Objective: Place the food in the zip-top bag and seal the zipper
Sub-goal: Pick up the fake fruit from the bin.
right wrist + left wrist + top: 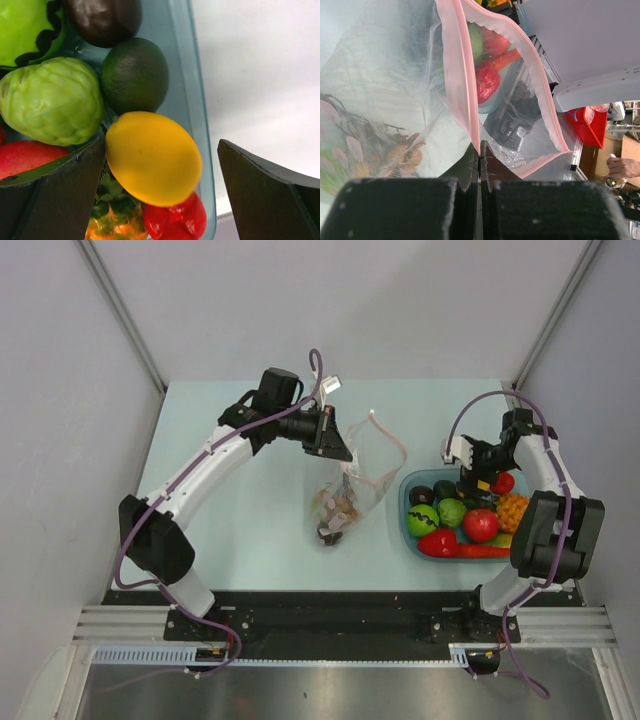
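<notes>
1. Left gripper [335, 443], centre of the top view: jaws fully shut, pinching the bag [352, 485] by the middle of one side of its mouth, right on the pink zipper strip [456, 80].
2. Why, as I read it: lifting that side props the mouth open toward the tray [404, 502]. In the left wrist view the two zipper lips spread in a V, and red pieces in the tray show through the gap.
3. The bag body sags below the grip, with a few brown pieces [338, 508] lying in its bottom.
4. Right gripper [478, 472], right of the top view, over the tray: jaws as wide as they go, holding nothing.
5. Right wrist view: its fingers straddle the yellow lemon [152, 157], one on each side, not closed on it. Looks like it's lined up as the next pick.
6. Most of the food sits in the tray – green, red and dark pieces, plus a pineapple [512, 508]. The zipper is unsealed; it closes last.
</notes>
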Controlling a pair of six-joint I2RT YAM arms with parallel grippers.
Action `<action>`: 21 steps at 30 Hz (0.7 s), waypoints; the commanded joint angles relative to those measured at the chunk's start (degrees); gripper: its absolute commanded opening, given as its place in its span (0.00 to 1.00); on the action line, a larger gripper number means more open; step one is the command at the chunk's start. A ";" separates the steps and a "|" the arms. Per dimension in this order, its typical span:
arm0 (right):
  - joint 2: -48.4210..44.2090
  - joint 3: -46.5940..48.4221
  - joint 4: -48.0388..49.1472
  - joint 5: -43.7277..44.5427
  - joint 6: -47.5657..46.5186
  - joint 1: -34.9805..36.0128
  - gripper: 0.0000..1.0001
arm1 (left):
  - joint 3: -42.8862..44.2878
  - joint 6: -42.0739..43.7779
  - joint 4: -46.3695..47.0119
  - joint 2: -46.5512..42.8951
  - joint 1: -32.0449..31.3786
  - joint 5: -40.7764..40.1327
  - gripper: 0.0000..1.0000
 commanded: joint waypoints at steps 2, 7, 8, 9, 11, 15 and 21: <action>0.92 -1.60 -1.19 1.15 -7.36 1.51 1.00 | 1.51 1.69 -0.70 -0.52 -0.09 1.18 0.00; 1.10 -2.31 -1.02 2.82 -7.19 2.30 0.97 | 1.16 1.78 -0.62 -0.70 0.00 1.09 0.00; 1.18 -2.22 -1.10 3.08 -7.10 2.30 0.94 | 1.07 1.78 -0.70 -0.70 0.00 1.09 0.00; 1.01 -2.13 -1.02 3.35 -7.01 2.21 0.92 | 1.16 1.78 -0.53 -0.78 0.00 1.09 0.00; 0.57 -2.22 -0.58 4.31 -7.01 2.30 0.83 | 1.07 1.78 -0.44 -0.87 0.00 1.09 0.00; -1.80 -1.25 0.39 3.44 -5.26 1.86 0.65 | 1.07 1.78 -0.18 -0.96 0.00 1.36 0.00; -5.84 5.15 -3.64 -2.36 2.72 2.30 0.51 | 1.07 1.87 -0.09 -0.96 -0.09 2.23 0.00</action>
